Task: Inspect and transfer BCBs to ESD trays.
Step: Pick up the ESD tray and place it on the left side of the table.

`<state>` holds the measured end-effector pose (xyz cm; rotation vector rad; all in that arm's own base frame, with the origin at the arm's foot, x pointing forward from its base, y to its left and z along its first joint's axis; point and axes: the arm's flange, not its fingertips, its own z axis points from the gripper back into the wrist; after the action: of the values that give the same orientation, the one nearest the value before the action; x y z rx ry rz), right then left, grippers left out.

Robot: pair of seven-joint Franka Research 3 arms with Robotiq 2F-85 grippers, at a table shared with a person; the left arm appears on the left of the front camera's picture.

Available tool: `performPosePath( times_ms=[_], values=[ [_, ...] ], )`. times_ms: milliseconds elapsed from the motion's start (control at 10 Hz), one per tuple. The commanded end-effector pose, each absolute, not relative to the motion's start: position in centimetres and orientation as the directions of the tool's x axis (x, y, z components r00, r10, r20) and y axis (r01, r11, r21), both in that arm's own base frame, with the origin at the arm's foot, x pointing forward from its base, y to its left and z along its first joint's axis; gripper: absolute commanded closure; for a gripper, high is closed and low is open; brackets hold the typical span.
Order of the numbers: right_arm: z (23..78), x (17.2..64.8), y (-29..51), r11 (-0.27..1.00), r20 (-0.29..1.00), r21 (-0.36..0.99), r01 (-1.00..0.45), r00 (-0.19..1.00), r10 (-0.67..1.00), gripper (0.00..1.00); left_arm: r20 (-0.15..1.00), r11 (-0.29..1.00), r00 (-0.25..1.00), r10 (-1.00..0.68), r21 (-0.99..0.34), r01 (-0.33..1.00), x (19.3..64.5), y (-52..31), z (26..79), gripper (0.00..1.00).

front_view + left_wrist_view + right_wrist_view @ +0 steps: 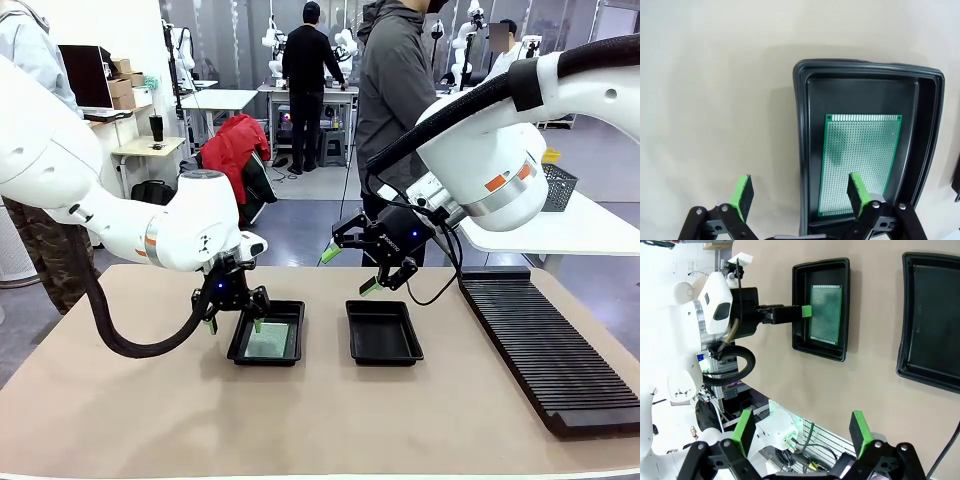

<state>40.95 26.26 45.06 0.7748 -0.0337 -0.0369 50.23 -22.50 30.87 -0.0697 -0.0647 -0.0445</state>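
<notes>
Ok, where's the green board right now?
Front view: the board lies in the left black tray, below the open left gripper; the empty tray sits to its right.

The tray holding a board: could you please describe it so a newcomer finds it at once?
On the tan table, two black trays sit side by side. The left tray lies below the open left gripper. Unlike the empty right tray, it holds a green board.

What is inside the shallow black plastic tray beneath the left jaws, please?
One green grid-textured rectangular board lies flat in the tray; a green pad hides part of it.
</notes>
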Motion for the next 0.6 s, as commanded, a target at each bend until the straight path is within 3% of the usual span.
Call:
performPosePath(
  times_ms=[0, 100, 500],
  values=[
    [45.05, 41.01, 26.23, 0.717, 0.018, 0.697, 0.019, 0.999, -0.044, 0.0, 0.119, 0.998, 0.993, -0.002, -0.063, 0.01, 50.8, -23.09, 30.58, 0.0],
    [45.05, 41.01, 26.23, 0.717, 0.018, 0.697, 0.019, 0.999, -0.044, 0.0, 0.066, 0.997, 0.997, -0.042, -0.068, 0.047, 50.23, -22.5, 30.87, 0.0],
    [45.05, 41.01, 26.23, 0.717, 0.018, 0.697, 0.019, 0.999, -0.044, 0.0, 0.066, 0.997, 0.997, -0.042, -0.068, 0.047, 50.23, -22.5, 30.87, 0.0]
  ],
)
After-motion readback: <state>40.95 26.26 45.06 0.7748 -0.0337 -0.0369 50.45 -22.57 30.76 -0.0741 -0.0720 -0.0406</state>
